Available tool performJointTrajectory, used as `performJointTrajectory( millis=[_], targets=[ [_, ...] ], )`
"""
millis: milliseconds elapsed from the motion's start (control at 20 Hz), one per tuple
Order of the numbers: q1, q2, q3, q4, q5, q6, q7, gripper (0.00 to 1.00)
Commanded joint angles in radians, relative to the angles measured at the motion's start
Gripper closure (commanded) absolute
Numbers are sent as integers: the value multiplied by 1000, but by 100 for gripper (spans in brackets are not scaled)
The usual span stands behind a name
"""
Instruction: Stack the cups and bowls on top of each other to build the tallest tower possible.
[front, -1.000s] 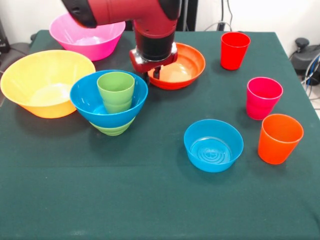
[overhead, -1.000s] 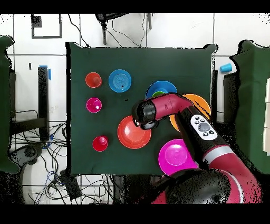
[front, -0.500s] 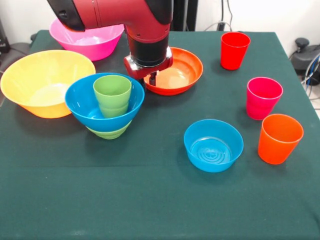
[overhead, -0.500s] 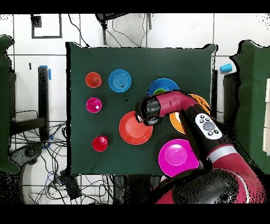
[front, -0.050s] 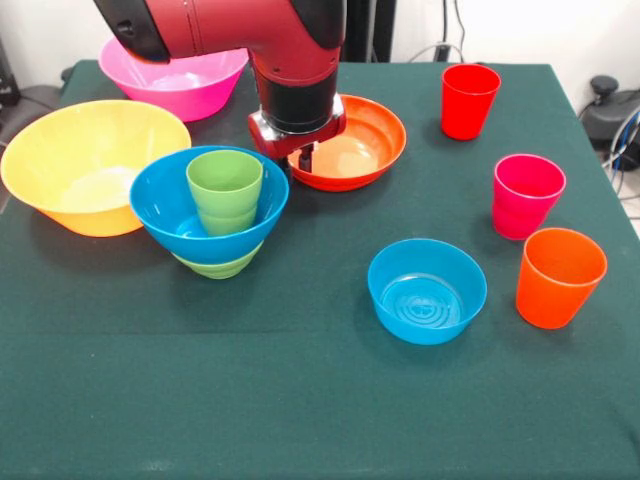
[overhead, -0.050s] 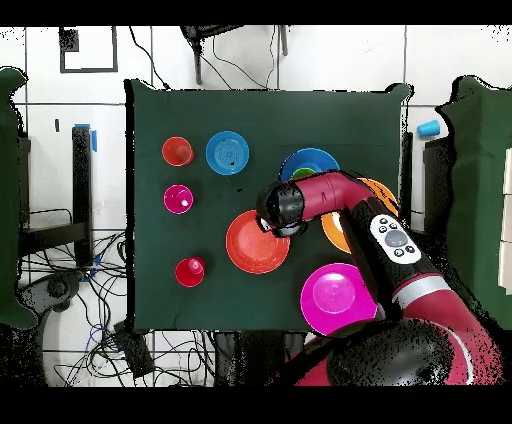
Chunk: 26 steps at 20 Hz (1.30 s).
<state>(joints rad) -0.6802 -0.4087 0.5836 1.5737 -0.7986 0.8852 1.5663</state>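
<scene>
the end effector (front, -0.050s: 305, 152) hangs over the near rim of the shallow orange-red bowl (front, -0.050s: 360, 140); whether it is open or grips the rim cannot be told. just beside it stands the tower (front, -0.050s: 212, 215): light green cup (front, -0.050s: 226, 190) in wide blue bowl (front, -0.050s: 175, 205) on small green bowl (front, -0.050s: 222, 265), toward the desk (front, -0.050s: 300, 400) middle.

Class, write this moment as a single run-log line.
gripper: at orange-red bowl rim, grip unclear | tower: green bowl, blue bowl, green cup | loose: three cups, four bowls
</scene>
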Motion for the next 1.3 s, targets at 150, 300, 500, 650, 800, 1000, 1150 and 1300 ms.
performJointTrajectory(
  millis=[150,300,500,650,800,1000,1150,1300],
  targets=[
    [9,-43,-82,207,-143,-249,35,100],
    [-38,-76,-73,279,-145,-298,-7,100],
    [-9,10,-80,140,-169,-287,-62,100],
    [-12,18,-71,94,-155,-280,-89,100],
    [-64,-69,-23,170,-92,-250,-140,100],
    [-76,-168,-4,254,-54,-227,-121,100],
    [-92,-204,16,280,-25,-210,-122,100],
    [-121,-263,48,317,18,-180,-150,100]
  ],
)
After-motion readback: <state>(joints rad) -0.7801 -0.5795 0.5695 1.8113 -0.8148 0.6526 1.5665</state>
